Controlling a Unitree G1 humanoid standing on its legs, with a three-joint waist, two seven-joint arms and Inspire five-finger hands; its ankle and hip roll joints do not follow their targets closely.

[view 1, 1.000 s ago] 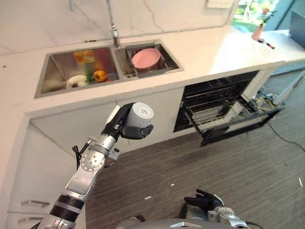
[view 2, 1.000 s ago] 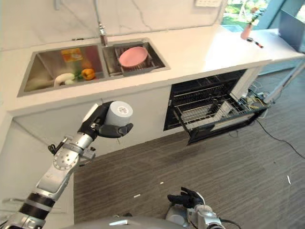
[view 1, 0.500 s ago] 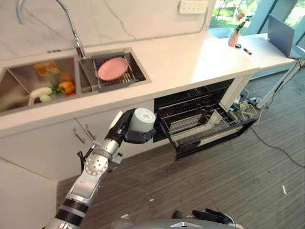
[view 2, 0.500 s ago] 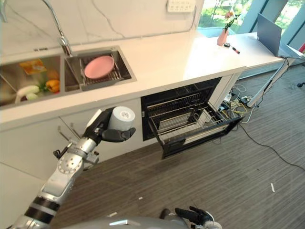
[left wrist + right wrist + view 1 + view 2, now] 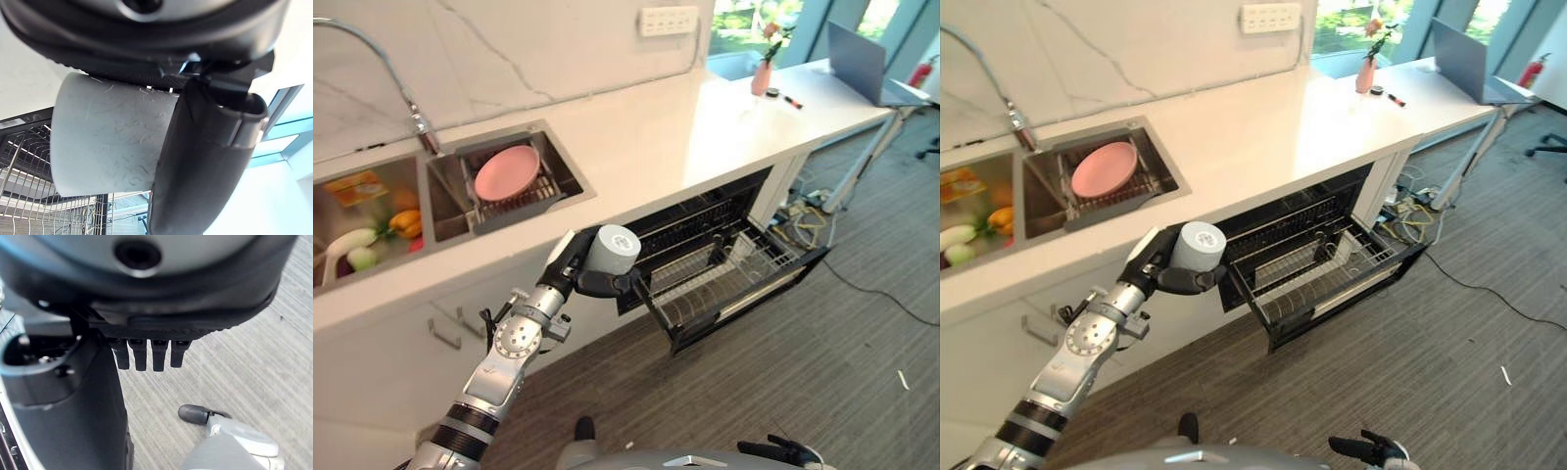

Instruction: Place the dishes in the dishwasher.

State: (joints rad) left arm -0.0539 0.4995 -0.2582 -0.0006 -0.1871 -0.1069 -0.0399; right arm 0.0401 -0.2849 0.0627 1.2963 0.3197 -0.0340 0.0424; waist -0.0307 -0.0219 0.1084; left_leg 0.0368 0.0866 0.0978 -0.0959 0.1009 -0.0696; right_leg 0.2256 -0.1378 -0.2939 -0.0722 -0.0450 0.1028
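Note:
My left hand (image 5: 570, 268) is shut on a grey cup (image 5: 613, 249), held upside down in the air in front of the counter. In the left wrist view the thumb (image 5: 205, 166) wraps the cup (image 5: 107, 142). Just right of the cup, the dishwasher (image 5: 705, 211) stands open under the counter with its wire rack (image 5: 729, 279) pulled out. A pink plate (image 5: 506, 172) lies on a drying rack in the right sink basin. My right hand (image 5: 1368, 449) hangs low over the floor with relaxed fingers (image 5: 146, 355) and holds nothing.
The left sink basin (image 5: 372, 211) holds vegetables, with a tap (image 5: 411, 108) behind it. A pink vase (image 5: 763, 76) and a laptop (image 5: 862, 64) stand on the counter's far right. Cables (image 5: 813, 211) lie on the grey floor beside the dishwasher.
The whole view has swung right, so the camera moved. My left hand still holds the cup, which now sits closer to the pulled-out rack.

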